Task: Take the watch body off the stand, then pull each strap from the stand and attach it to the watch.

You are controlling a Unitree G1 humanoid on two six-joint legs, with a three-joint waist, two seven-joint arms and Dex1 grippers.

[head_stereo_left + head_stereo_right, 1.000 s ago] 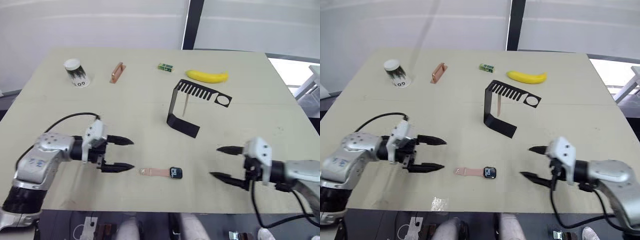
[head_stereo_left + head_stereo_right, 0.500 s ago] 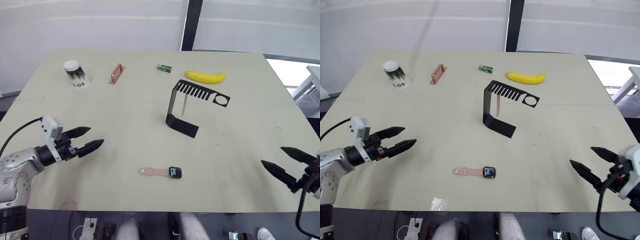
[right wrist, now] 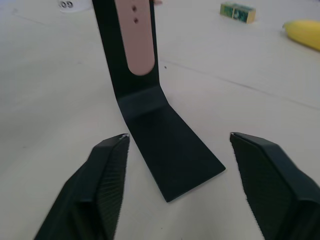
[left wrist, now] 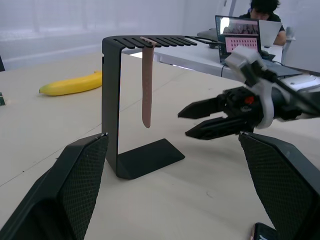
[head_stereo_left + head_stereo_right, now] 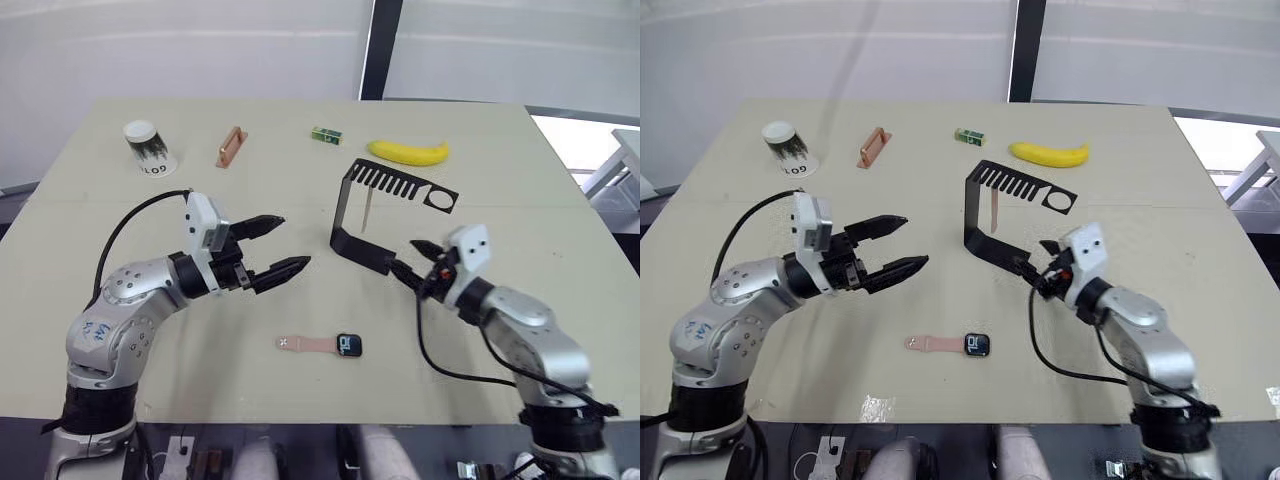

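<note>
I read left end effector wide open, right one partly closed, both empty. Right end effector [image 5: 409, 262] sits just off the stand [image 5: 352, 215] base; one strap [image 4: 147, 82] hangs ahead. Left end effector [image 5: 282, 244] hovers above tabletop [image 5: 520, 180]; watch body [image 5: 350, 345], strap attached, lies below it.

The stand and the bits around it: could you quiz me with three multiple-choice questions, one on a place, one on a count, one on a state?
1. Where is the watch body?
A. on the stand
B. flat on the table
C. in the right gripper

2. How many straps hang from the stand?
A. none
B. one
C. three

3. The left gripper is:
A. open, empty
B. shut on the banana
C. shut on a strap

Answers: 1 B, it lies on the table with one pink strap at its side. 2 B, one hanging strap. 3 A, jaws apart, nothing between.
</note>
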